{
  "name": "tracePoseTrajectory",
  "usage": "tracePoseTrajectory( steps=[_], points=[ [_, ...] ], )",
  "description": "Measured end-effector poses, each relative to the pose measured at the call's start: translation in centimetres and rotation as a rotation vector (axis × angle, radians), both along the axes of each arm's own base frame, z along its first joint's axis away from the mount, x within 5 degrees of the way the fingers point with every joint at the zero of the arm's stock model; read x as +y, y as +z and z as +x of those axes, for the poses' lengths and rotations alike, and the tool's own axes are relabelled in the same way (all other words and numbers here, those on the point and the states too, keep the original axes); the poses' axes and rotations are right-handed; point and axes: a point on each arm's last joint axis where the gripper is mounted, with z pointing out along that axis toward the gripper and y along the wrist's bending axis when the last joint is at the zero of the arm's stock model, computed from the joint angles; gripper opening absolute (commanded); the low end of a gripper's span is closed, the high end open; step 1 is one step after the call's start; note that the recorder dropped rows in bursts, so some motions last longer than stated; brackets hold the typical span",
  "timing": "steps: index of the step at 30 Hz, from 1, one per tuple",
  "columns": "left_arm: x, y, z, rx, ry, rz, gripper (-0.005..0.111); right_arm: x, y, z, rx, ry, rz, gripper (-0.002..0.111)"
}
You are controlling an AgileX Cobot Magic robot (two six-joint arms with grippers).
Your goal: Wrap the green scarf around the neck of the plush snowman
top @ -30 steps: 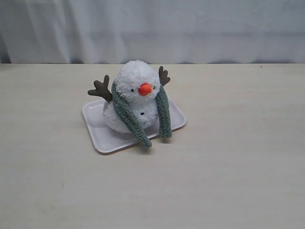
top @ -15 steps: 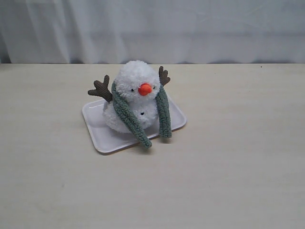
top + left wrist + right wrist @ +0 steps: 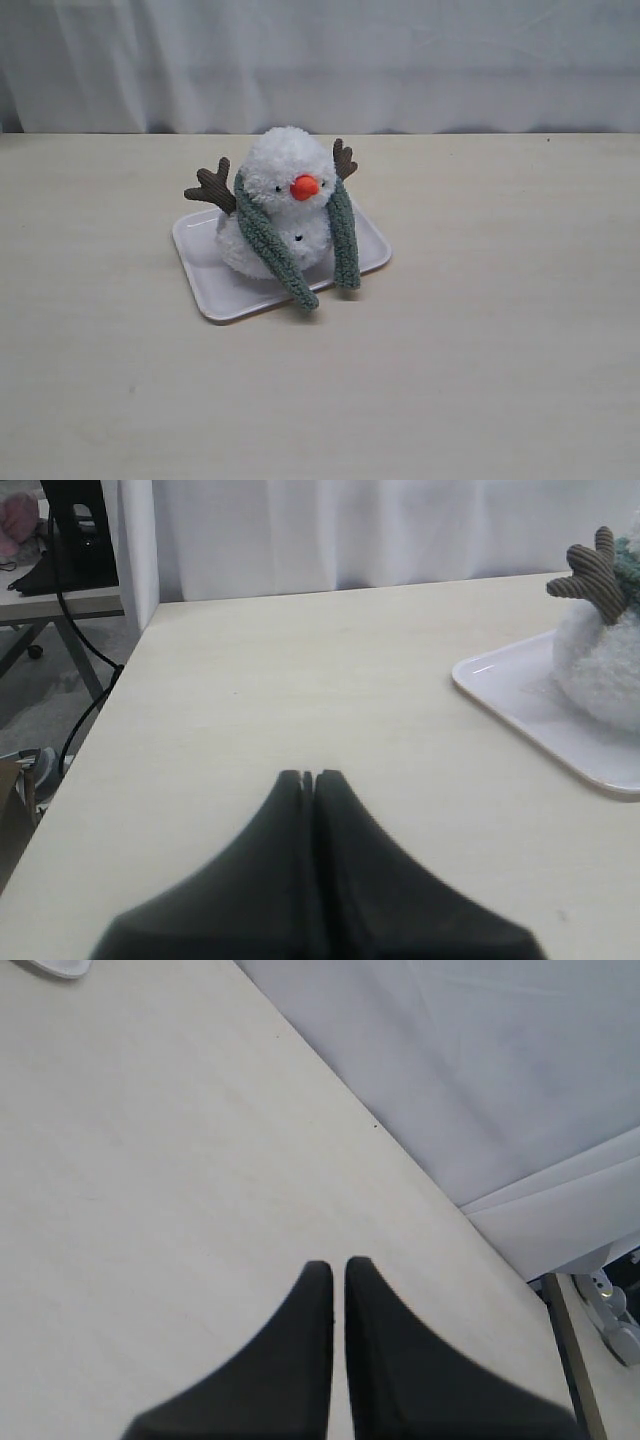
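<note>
Left gripper (image 3: 308, 776) hovering over surface (image 3: 300, 660), jaws closed, empty; plush snowman (image 3: 285, 205) sitting on white tray (image 3: 215, 295), green scarf (image 3: 265, 245) hanging over neck, ends trailing forward uncrossed; right gripper (image 3: 338, 1263), jaws nearly touching, empty, seemingly lying farther off.

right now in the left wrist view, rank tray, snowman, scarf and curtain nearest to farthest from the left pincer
1. Tray: its bare corner juts toward the left pincer.
2. Snowman and scarf: too close to call. The snowman sits further back on the tray, and the scarf lies on it.
3. Curtain: farthest, hanging behind everything.
</note>
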Motion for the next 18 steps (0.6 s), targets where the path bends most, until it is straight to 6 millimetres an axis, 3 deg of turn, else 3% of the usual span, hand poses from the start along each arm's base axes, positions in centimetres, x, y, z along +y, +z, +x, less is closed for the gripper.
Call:
tracePoseTrajectory(
  steps=[18],
  points=[
    [0.0,0.0,0.0,0.0,0.0,0.0,0.0,0.0,0.0,0.0,-0.003,-0.015,0.053,0.004]
  ],
)
